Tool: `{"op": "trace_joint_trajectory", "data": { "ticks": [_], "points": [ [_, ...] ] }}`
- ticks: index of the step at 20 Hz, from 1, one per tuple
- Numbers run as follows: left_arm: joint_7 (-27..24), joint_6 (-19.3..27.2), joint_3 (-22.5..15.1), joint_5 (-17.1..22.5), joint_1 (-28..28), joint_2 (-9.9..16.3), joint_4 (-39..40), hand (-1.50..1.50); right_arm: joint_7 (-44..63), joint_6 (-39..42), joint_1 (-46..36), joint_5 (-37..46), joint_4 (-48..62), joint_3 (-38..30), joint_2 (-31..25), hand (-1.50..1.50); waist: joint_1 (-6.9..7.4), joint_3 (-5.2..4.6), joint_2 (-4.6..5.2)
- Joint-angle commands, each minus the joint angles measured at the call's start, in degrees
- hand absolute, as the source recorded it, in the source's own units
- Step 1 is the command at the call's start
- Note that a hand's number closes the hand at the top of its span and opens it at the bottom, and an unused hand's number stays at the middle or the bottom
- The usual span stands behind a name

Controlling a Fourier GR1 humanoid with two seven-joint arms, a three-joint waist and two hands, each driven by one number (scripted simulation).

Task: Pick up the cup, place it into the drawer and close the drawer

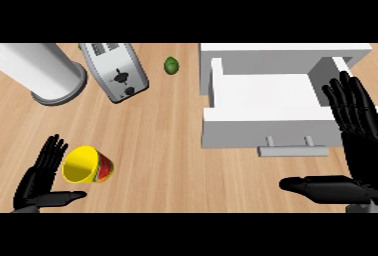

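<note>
Step in hand: I am judging this as the approach to the cup (88, 165), which is not yet picked up.
Cup: it is standing upright on the bench (170, 145) at the near left, its yellow mouth facing up, a red and green pattern on its outer wall.
Left hand: my left hand (38, 181) is sitting just left of the cup, fingers (50, 156) straight and pointing away, thumb stretched to the right below the cup; it is holding nothing.
Cup against fingers: the rim is lying just beside the fingertips, and I cannot tell whether they are touching it; the thumb is lying just near of the cup, apart from it.
Right hand: my right hand (353, 145) is waiting at the right edge, fingers straight, thumb pointing left, holding nothing, beside the drawer.
Drawer: the white drawer (266, 107) is standing open at the far right, handle (293, 147) facing me.
How I would do it well: I would be sliding the left hand right so the fingers and thumb are bracketing the cup's wall before curling, since an upright cup may tip over if knocked.
Also on the bench: a toaster (114, 70), a grey cylinder (40, 70) and a small green fruit (171, 65), all far from the cup.
</note>
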Motion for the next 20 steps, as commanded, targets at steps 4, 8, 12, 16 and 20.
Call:
{"op": "trace_joint_trajectory", "data": {
  "ticks": [4,8,12,16,20],
  "points": [
    [-11.3,-3.8,-1.1,-2.7,-4.2,1.7,10.6,-1.50,-3.1,1.1,1.5,1.1,2.0,0.6,0.0,-1.50,-0.45,-0.09,0.21],
    [-12.3,-1.1,-2.1,-2.7,-4.3,-2.0,9.3,-1.50,-1.0,3.0,-2.5,-3.4,4.3,-5.0,-3.6,-1.50,0.12,-0.02,0.11],
    [-14.2,-1.9,-1.9,-3.2,-6.6,-0.4,12.8,-1.50,0.7,0.4,-1.6,0.4,0.5,0.2,-0.2,-1.50,-0.49,-0.15,0.26],
    [-15.1,-4.3,-1.9,-2.9,-5.8,0.4,14.0,-1.50,-0.7,1.6,1.9,-0.4,-0.7,0.2,0.0,-1.50,-0.58,-0.14,0.22],
    [-13.3,-5.1,-2.0,-1.8,-8.5,-2.2,12.9,-1.50,0.8,2.3,1.6,-2.6,-2.3,-1.1,-0.8,-1.50,-0.75,-0.14,0.14]
  ]
}}
